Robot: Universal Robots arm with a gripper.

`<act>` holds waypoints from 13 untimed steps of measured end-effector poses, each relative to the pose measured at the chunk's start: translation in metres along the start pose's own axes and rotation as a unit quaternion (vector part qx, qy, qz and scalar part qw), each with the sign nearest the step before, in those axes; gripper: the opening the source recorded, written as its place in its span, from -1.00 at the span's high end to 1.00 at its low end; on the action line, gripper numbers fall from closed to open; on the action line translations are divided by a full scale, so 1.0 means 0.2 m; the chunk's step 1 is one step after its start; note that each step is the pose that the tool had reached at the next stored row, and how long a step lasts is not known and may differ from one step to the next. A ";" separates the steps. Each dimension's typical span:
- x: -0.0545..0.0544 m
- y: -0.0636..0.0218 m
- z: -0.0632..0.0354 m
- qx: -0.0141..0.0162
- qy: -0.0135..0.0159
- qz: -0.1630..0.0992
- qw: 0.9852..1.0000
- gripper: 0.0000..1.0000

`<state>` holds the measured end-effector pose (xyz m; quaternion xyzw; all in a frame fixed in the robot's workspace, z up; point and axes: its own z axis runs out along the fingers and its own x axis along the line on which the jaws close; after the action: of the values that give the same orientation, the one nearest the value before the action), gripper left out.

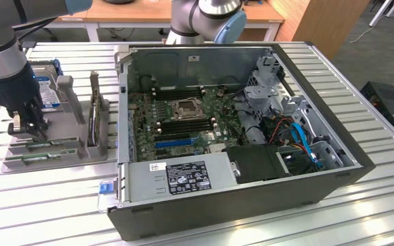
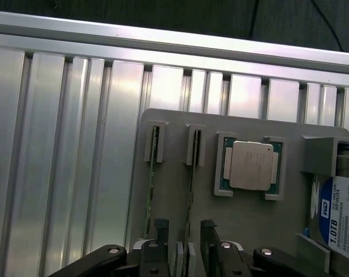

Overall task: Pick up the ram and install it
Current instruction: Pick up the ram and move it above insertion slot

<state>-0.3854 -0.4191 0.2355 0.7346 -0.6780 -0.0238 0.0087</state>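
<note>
Straddling the ram (image 2: 191,196), wide-open gripper (image 2: 184,228); ram on edge, lengthwise in holder (image 2: 249,222).

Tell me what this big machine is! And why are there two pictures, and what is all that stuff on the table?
It is a robot arm with a pincer at its end for grabbing things. One picture comes from a camera off to the side. The other comes from a camera on the arm's wrist, looking down past the pincer. On the metal table sit an open computer case and a gray holder full of parts: a thin green ram stick, a second stick beside it, a square silver processor chip and a hard drive. The pincer is open and holds nothing. It hangs over the holder, with its fingers seemingly either side of the ram stick.
</note>
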 end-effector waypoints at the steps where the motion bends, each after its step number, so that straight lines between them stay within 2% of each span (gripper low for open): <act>1: 0.00 0.000 0.000 0.000 0.000 0.000 1.000 0.29; 13: 0.09 0.007 -0.002 0.000 0.000 0.000 1.000 0.29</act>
<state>-0.3853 -0.4377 0.2355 0.7346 -0.6780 -0.0238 0.0087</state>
